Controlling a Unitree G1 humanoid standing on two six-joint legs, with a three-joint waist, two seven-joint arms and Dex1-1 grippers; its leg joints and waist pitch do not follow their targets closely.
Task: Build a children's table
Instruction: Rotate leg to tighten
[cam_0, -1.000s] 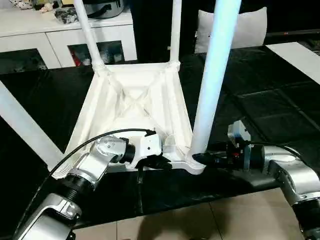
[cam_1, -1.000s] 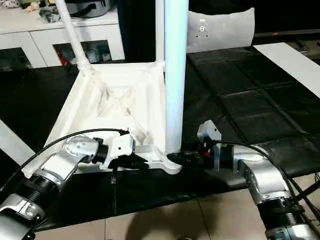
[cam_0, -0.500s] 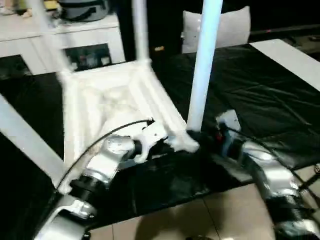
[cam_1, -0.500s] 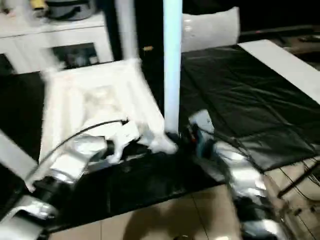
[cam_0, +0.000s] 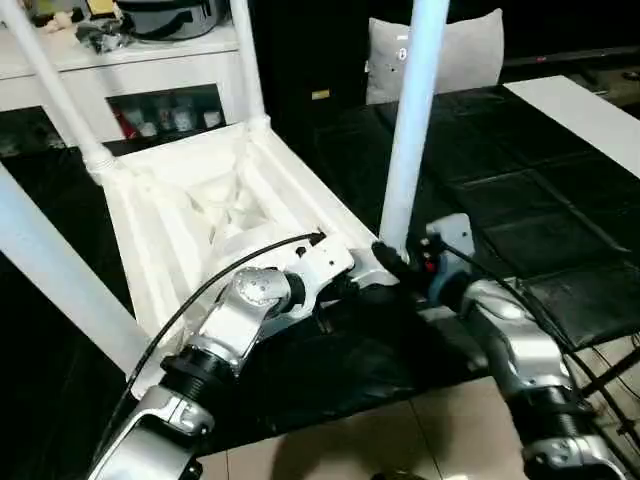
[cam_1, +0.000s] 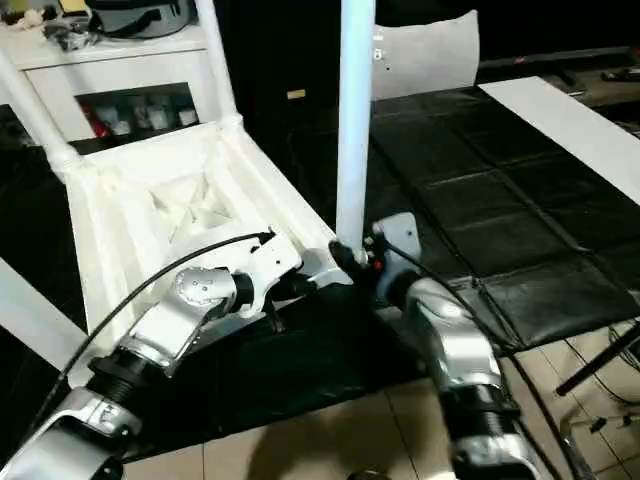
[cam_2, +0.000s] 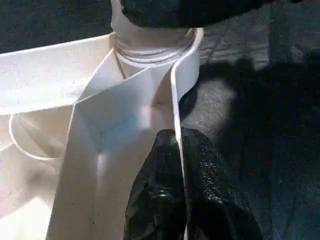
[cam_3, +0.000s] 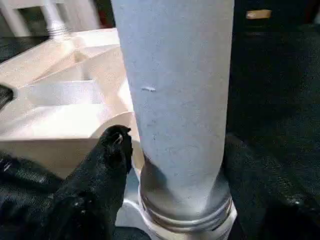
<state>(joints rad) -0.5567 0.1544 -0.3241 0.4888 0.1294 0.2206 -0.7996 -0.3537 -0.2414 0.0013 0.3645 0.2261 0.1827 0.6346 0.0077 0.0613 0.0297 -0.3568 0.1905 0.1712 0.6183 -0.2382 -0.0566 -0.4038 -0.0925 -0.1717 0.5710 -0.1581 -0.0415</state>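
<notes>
The children's table (cam_0: 190, 200) lies upside down on the black mat, white, with its X-ribbed underside up. Four white legs stand in its corner sockets. The nearest right leg (cam_0: 405, 130) rises from the corner socket (cam_2: 155, 47) between my two grippers. My left gripper (cam_2: 179, 165) is shut on the thin rim wall (cam_2: 175, 85) just beside that socket. My right gripper (cam_3: 175, 150) is open. Its black fingers (cam_3: 107, 170) stand on either side of the leg's base (cam_3: 180, 125), with a slight gap on one side. The same corner appears where the right gripper (cam_0: 390, 262) reaches in.
A white cabinet (cam_0: 150, 80) with glass doors stands behind the table. A white cushion (cam_0: 450, 55) leans at the back, and a white strip (cam_0: 580, 110) lies on the black mat (cam_0: 520, 200) at the right. Tiled floor (cam_0: 400, 440) begins at the mat's near edge.
The table has turned on the mat, its far end swung to the left. Both grippers stay at the table's near right corner, the left still pinching the rim.
</notes>
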